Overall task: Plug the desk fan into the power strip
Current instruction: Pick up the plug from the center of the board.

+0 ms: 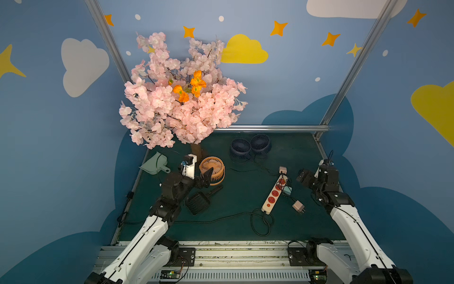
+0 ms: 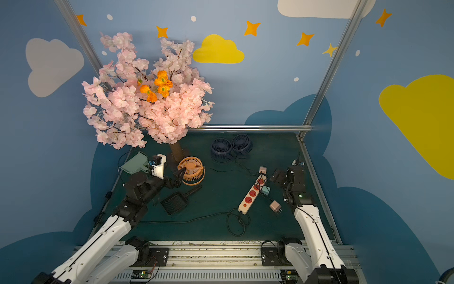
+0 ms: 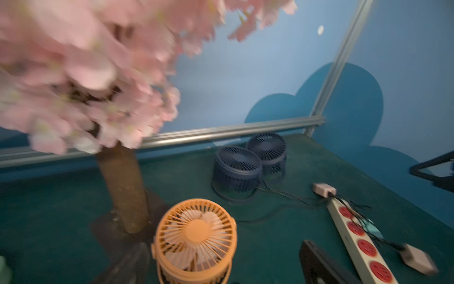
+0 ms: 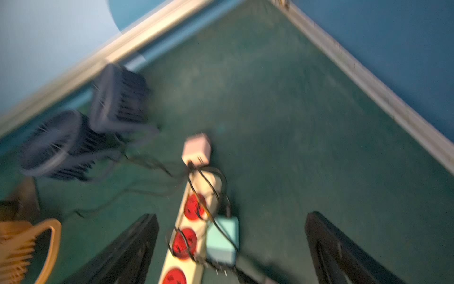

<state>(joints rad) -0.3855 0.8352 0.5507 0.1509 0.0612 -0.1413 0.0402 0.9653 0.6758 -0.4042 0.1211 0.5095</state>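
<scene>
While both arms hover with nothing held, the power strip [image 1: 273, 196] lies slantwise on the right half of the desk [image 1: 240, 196], cord end nearest the robot. The right gripper [image 1: 304, 178], jaws spread wide and empty, hangs just right of the strip's far end, probably lining up on the teal plug [image 1: 287, 189] beside the sockets. The left gripper [image 1: 205, 179], equally wide and empty, waits just beside the orange desk fan [image 1: 211, 169], perhaps to steady it.

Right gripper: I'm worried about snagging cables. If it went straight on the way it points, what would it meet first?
Probably the teal adapter and black cables at the power strip, lying between the right gripper's open fingers; the blur leaves depth uncertain.
</scene>
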